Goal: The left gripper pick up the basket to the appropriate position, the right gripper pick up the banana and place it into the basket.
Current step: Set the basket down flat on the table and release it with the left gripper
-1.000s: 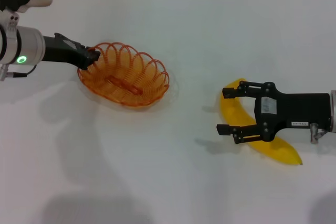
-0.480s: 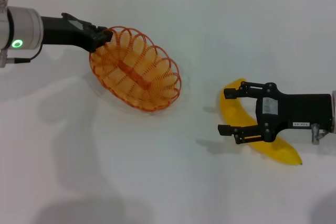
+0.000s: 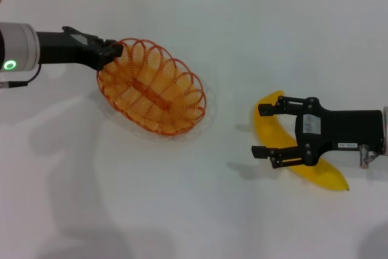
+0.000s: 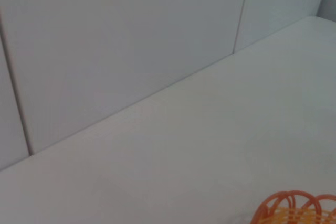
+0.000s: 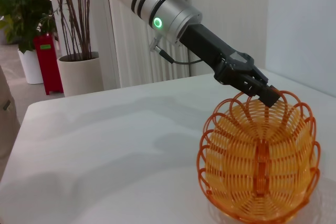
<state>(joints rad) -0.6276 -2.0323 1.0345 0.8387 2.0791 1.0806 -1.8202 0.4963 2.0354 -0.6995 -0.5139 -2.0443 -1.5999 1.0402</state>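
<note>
The orange wire basket [image 3: 152, 87] holds nothing and is held tilted left of centre over the white table [image 3: 200, 210], its long axis running from far-left to near-right. The left gripper [image 3: 109, 50] is clenched on its far-left rim. Well to the right lies the banana [image 3: 271, 130], running far-left to near-right, with the right gripper [image 3: 262, 129] spread wide over its middle, not grasping it.

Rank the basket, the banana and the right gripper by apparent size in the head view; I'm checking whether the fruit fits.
1. basket, clearly largest.
2. banana and right gripper: similar apparent length. The gripper covers part of the banana and sits nearer the camera, so I won't rank them.
</note>
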